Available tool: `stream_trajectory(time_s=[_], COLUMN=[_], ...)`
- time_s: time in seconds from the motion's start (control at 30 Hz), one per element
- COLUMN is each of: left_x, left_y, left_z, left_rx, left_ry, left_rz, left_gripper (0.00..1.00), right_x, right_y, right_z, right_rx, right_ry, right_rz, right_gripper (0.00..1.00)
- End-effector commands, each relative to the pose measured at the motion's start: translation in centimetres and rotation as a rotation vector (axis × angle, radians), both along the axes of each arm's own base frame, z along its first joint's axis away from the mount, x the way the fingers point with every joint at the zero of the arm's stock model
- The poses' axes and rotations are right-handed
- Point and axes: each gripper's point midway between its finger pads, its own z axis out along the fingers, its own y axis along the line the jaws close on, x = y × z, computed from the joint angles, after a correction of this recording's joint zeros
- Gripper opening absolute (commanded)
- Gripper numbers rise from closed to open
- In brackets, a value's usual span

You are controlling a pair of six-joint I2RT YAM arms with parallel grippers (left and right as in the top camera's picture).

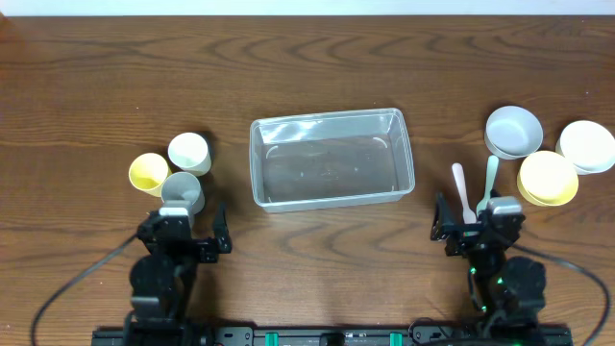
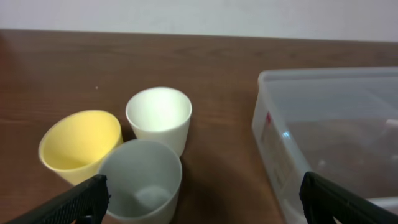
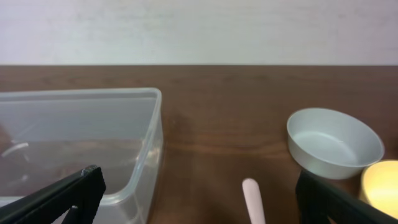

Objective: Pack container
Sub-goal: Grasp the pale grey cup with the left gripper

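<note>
I see the container [image 1: 332, 159] mid-frame, long axis left-right, on the brown wood desk [image 1: 307, 58]; left tool [image 1: 184, 231] and right tool [image 1: 479, 226] gape wide, empty.

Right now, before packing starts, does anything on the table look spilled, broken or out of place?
Nothing stands out. The clear rectangular plastic container sits empty at the centre; three pastel cups stand together on the left, three round bowls and two small spoons on the right. No spill or damage shows.
</note>
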Motion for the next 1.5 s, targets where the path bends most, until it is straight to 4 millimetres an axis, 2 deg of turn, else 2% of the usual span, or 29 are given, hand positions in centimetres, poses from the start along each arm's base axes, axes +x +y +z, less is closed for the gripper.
stream_trajectory(time_s=[0.0,0.13,0.33,0.43,0.6,0.77,0.93,1.17,1.37,1.47], left_x=[0.6,1.8,2.3,2.8,3.8,4.3,4.7,5.6,5.3,5.0], left_y=[0.3,0.3,0.3,0.3,0.2,0.2,0.2,0.1,0.1,0.2], left_z=[5.2,6.3,5.9,5.4,2.6,-1.2,-4.6,-8.4,-10.7,-11.5], left_rx=[-0.044,-0.025,0.013,0.024,0.036,0.049,0.059,0.068,0.076,0.079], left_ry=[-0.006,0.208,0.646,0.777,0.908,1.056,1.167,1.261,1.344,1.379], left_rz=[0.033,0.044,0.051,0.053,0.055,0.058,0.059,0.061,0.061,0.062], left_gripper=[0.98,0.98,0.98,0.98,0.98,0.98,0.99,0.90,0.62,0.53], right_x=[0.7,2.2,4.4,5.7,7.2,7.5,7.7,7.7,7.7,7.6], right_y=[-0.6,-1.0,-0.6,-0.2,-0.4,-0.4,-0.4,-0.4,-0.4,-0.4], right_z=[3.8,5.1,6.0,5.7,2.8,-0.9,-3.3,-4.4,-4.4,-4.4], right_rx=[0.018,0.003,-0.014,-0.011,-0.025,-0.033,-0.038,-0.037,-0.037,-0.037], right_ry=[0.032,0.214,0.559,0.662,0.778,0.911,0.994,1.031,1.031,1.034], right_rz=[-0.035,-0.054,-0.032,-0.016,-0.030,-0.030,-0.031,-0.033,-0.033,-0.034], right_gripper=[0.99,0.99,0.99,0.99,0.99,0.99,0.99,0.99,0.97,0.96])
